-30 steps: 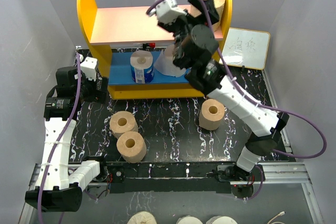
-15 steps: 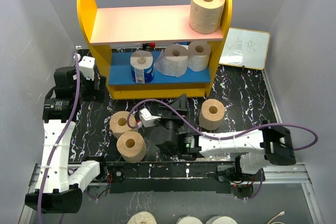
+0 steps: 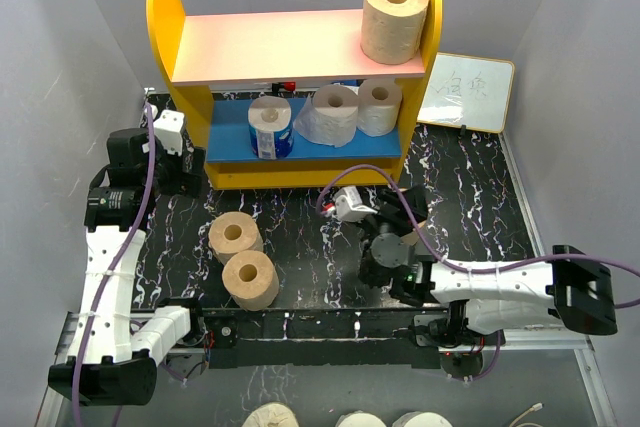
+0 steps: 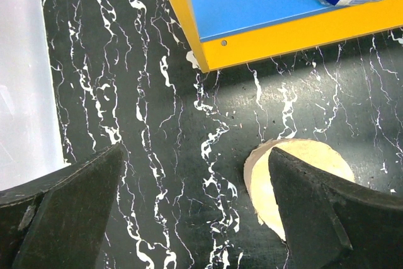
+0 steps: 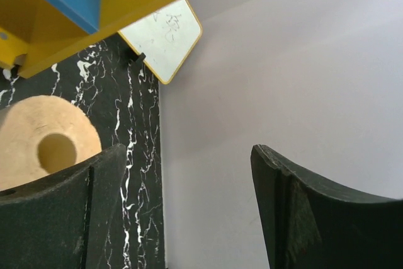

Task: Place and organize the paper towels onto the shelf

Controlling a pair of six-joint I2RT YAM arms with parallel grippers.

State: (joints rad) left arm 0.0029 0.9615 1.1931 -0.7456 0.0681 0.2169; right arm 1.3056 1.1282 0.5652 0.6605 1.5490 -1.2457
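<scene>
Top external view, with both wrist views. The shelf point(image 3: 165, 37) stands beyond both hands, at the far side of the table point(image 3: 320, 217). Four paper towels are already on it. The top roll point(image 3: 392, 19) sits at the right end of the upper board. The lower board carries a blue-wrapped roll point(image 3: 270, 129) and two white rolls point(image 3: 337, 115) side by side. Three tan rolls remain on the table, each standing on end with its long axis vertical and its hollow core facing up.

The right hand point(image 5: 187, 155) hangs low over the lone tan roll point(image 5: 38, 143), its fingers apart with nothing between them. In the right wrist view this roll lies off to one side, next to and partly behind one finger and outside the gap. The whiteboard point(image 5: 167, 39) and a corner of the shelf show beyond the fingertips. From above, the hand covers most of the roll, so it cannot be told whether a finger touches it.

The left hand point(image 4: 195, 152) has its fingers fully apart and holds nothing. It is poised off the shelf's left foot, and the other two tan rolls point(image 3: 233, 235) stand on its near side. One of them shows below it, close to one finger.

The coming grasp likely turns on the sideways offset at the right hand. The roll is beside the gap, not in it, so the hand would need to shift across until its fingers straddle the roll's width. The right arm is clearly the nearer one to this roll, and the left arm is nearer to the pair.
</scene>
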